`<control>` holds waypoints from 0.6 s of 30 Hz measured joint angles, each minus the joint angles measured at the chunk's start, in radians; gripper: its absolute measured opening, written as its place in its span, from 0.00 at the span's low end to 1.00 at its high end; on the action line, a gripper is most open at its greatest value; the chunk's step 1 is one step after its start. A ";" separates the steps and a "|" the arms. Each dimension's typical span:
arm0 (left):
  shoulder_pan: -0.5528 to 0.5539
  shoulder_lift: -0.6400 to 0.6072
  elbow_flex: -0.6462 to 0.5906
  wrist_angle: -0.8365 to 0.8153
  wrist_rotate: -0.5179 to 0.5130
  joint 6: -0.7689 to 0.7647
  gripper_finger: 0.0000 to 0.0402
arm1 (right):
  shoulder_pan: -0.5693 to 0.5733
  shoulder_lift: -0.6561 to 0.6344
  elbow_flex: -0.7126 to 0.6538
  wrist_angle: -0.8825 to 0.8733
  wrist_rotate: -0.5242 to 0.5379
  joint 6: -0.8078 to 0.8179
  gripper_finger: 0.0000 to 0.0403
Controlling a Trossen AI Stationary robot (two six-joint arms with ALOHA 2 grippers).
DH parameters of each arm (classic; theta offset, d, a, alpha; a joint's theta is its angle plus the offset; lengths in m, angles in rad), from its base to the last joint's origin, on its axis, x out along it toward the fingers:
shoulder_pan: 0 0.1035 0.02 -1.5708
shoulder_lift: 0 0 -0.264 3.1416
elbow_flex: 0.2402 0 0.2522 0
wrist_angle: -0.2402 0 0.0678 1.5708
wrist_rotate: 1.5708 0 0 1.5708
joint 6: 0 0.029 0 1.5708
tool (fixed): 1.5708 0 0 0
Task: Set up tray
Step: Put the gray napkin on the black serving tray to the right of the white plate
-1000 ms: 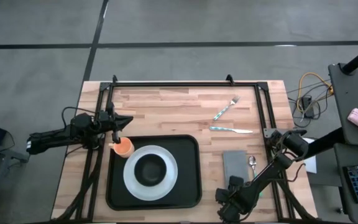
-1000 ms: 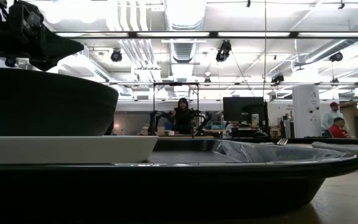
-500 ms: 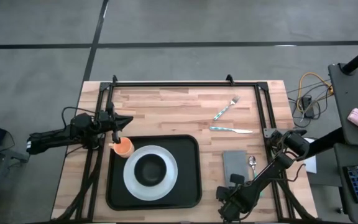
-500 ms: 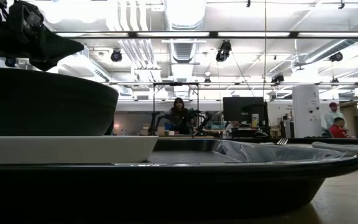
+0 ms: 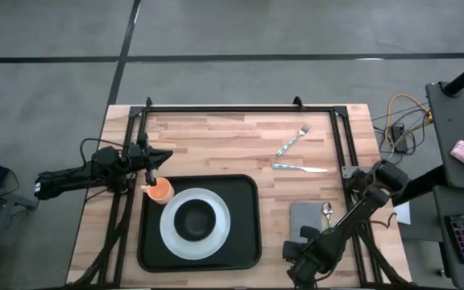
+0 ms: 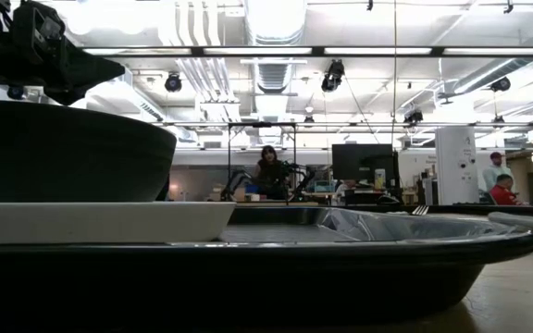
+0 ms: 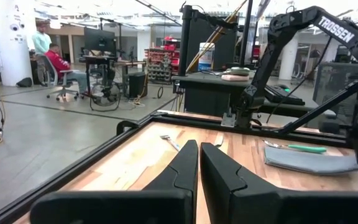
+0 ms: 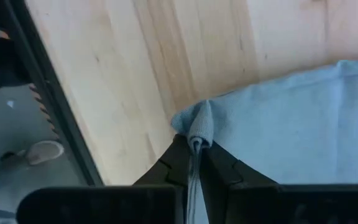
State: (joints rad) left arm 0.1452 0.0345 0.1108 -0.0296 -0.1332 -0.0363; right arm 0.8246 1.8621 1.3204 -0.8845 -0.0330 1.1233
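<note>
We find the right gripper point(image 5: 306, 234) at the near edge of the grey napkin point(image 5: 304, 216), its fingers pressed together on a pinched fold of cloth at the napkin's corner, as the right wrist view shows point(image 8: 194, 134). The left gripper point(image 5: 153, 158) waits by the orange cup point(image 5: 160, 190) at the far left corner of the tray point(image 5: 244, 234); its fingers are closed together with nothing between them. The tray lies on the near left half of the table point(image 5: 216, 141) and carries a white plate point(image 5: 217, 232) with a dark bowl point(image 5: 194, 221) on it.

Risks, in our judgement:
- The hold is on a thin fold at one corner only. The cloth may slip free if it is pulled sharply.
- The spoon point(image 5: 326, 209) lies just beside the napkin's right edge and appears to touch it. A drag could carry the spoon along or knock it away.
- A limp cloth lifted by one corner will hang and bunch, and may land crumpled or catch the tray's raised rim.

Materials: the napkin is soft, matte woven cloth, flat and rectangular. The tray is rigid black with rounded corners. The plate is smooth and round. The table is pale wood in planks. The fork point(image 5: 293, 139) and knife point(image 5: 299, 167) lie close together on the far right.
</note>
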 joint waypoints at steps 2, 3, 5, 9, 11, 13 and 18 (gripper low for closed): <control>0.000 0.000 0.000 0.000 0.000 0.000 0.00 | -0.005 -0.026 0.010 0.004 0.003 0.000 0.03; 0.000 0.000 0.000 0.000 0.000 0.000 0.00 | -0.007 -0.040 0.013 0.005 0.003 0.000 0.03; 0.000 0.000 0.000 0.000 0.000 0.000 0.00 | -0.013 -0.064 0.022 0.003 0.003 0.000 0.03; 0.000 0.000 0.000 0.001 0.000 0.000 0.00 | -0.034 -0.106 0.030 0.000 0.007 0.001 0.03; 0.000 0.000 0.000 0.002 0.000 0.000 0.00 | -0.045 -0.130 0.032 0.001 0.008 0.002 0.03; 0.000 0.000 0.000 0.002 0.000 0.000 0.00 | -0.059 -0.149 0.032 0.001 0.008 0.000 0.03; 0.000 0.000 0.000 0.002 0.000 0.000 0.00 | -0.108 -0.208 0.033 0.006 0.010 -0.022 0.03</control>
State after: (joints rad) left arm 0.1455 0.0341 0.1108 -0.0277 -0.1333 -0.0364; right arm 0.7169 1.6545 1.3529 -0.8788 -0.0231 1.1013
